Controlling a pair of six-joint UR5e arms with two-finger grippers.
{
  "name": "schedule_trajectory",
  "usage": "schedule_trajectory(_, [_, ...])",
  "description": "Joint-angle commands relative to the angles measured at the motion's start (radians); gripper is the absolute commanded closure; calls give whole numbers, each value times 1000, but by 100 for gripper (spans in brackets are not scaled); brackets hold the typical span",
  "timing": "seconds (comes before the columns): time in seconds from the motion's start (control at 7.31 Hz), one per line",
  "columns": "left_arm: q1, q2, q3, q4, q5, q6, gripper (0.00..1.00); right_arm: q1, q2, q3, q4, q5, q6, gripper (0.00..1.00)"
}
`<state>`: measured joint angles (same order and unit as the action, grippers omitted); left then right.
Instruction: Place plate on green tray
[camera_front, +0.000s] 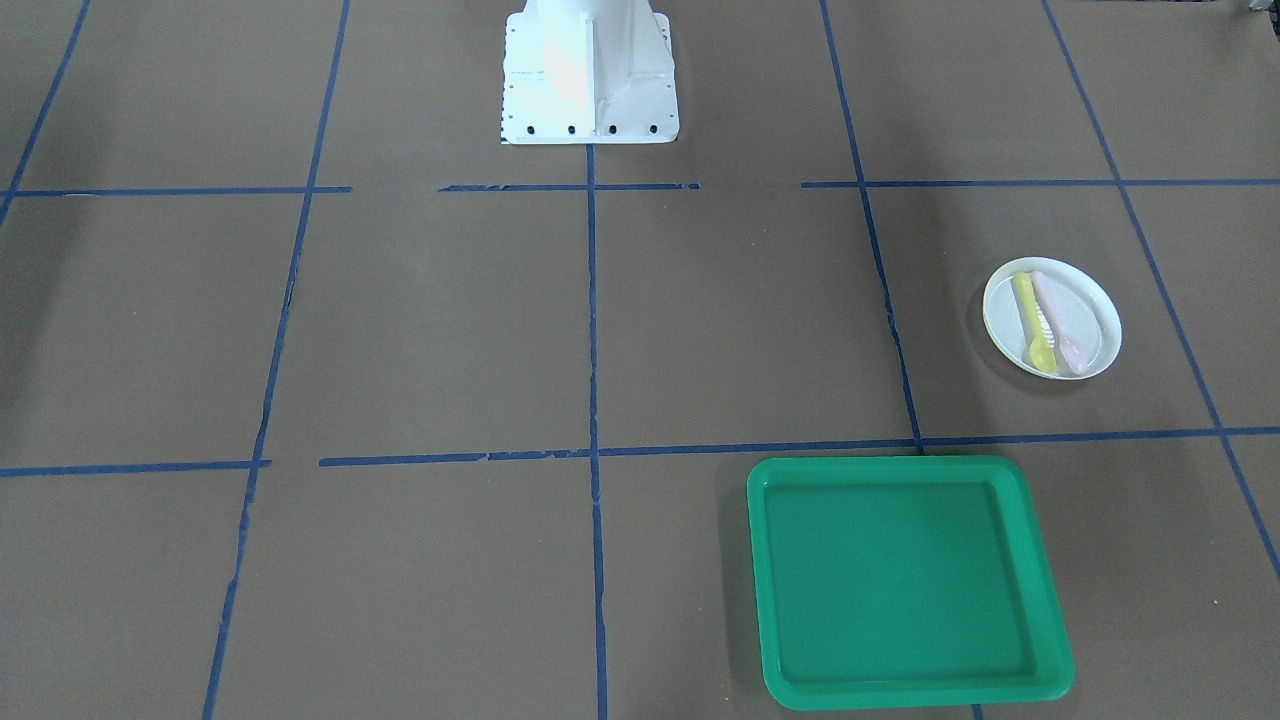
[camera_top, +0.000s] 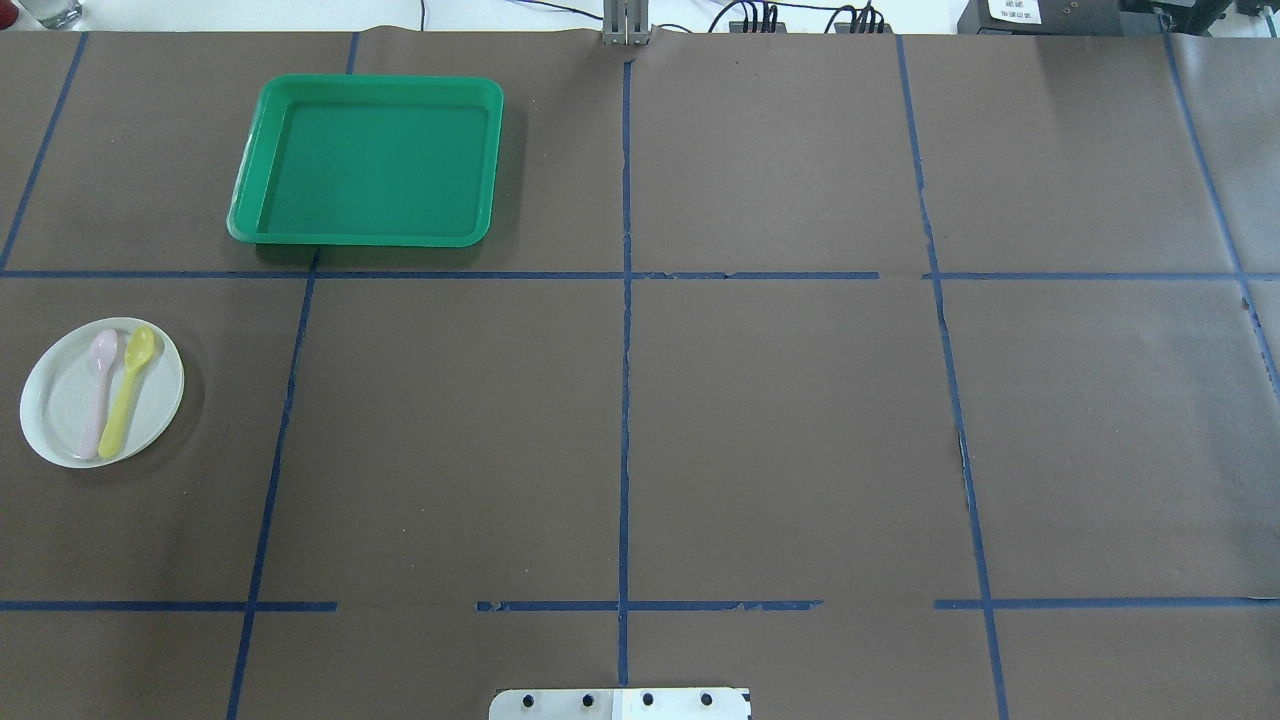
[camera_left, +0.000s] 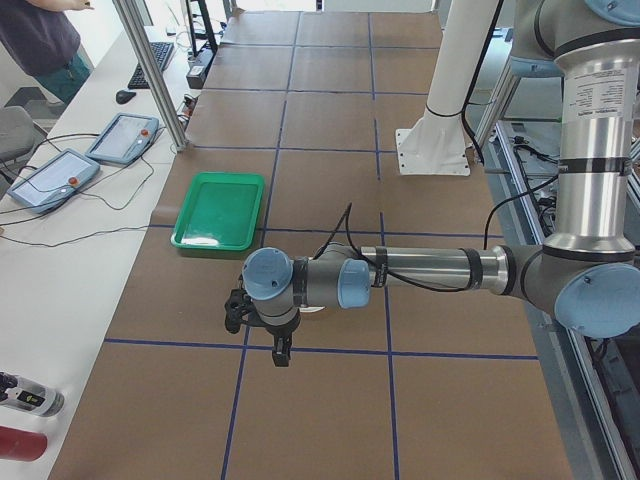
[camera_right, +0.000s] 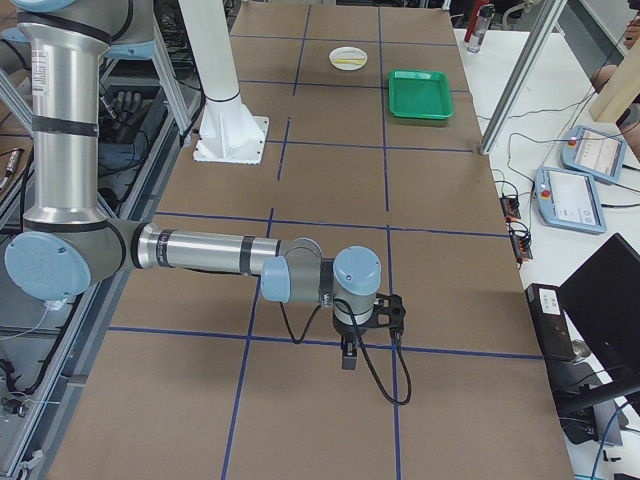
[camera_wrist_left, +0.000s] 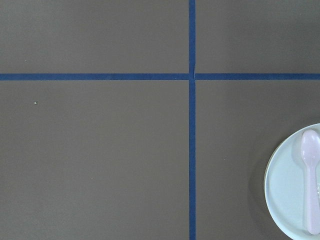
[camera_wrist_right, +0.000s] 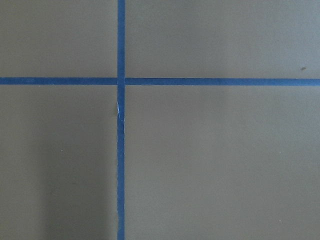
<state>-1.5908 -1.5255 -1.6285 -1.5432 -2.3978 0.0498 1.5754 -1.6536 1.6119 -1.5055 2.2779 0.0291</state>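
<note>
The job has not started yet. The big green tray (camera_top: 370, 170) has nothing in it. It lies on the far side of the table, on the robot's left. The small white plate (camera_top: 58, 400) is not on the tray. It sits flat on the table, well apart from the tray, nearer the robot and close to the left edge. Two little spoons lie side by side on the plate, a pink spoon (camera_top: 98, 395) and a yellow spoon (camera_top: 126, 395). All of the job is left to do: pick up the plate, carry it over and put it down inside the tray.

The left gripper (camera_left: 281, 356) hangs above the table near the plate and holds nothing. The right gripper (camera_right: 348, 356) hangs above bare table far from both things. I cannot tell if the fingers of either one are wide or narrow.

The table (camera_top: 780, 440) is covered in brown paper, with blue tape lines (camera_top: 624, 400) making big squares. The white robot stand (camera_front: 588, 70) is bolted at the robot's edge. Beside the table is a white bench with two control pads (camera_left: 122, 137), and a person (camera_left: 40, 40) stands by it.
</note>
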Motion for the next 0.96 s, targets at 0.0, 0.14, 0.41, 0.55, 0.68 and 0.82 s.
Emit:
schedule_trajectory(0.0, [2, -2, -8, -6, -1, -8, 0, 0, 0, 0, -1, 0, 0, 0])
schedule_trajectory(0.14, [12, -4, -4, -12, 0, 2, 0, 0, 0, -1, 1, 0, 0, 0])
schedule_trajectory(0.41, [83, -4, -7, -69, -1, -87, 0, 0, 0, -1, -1, 0, 0, 0])
schedule_trajectory(0.55, [141, -1, -7, -162, 0, -211, 0, 0, 0, 0, 1, 0, 0, 0])
schedule_trajectory(0.68, [210, 1, 2, -255, 0, -345, 0, 0, 0, -1, -1, 0, 0, 0])
schedule_trajectory(0.82, [269, 1, 18, -317, 2, -431, 0, 0, 0, 0, 1, 0, 0, 0])
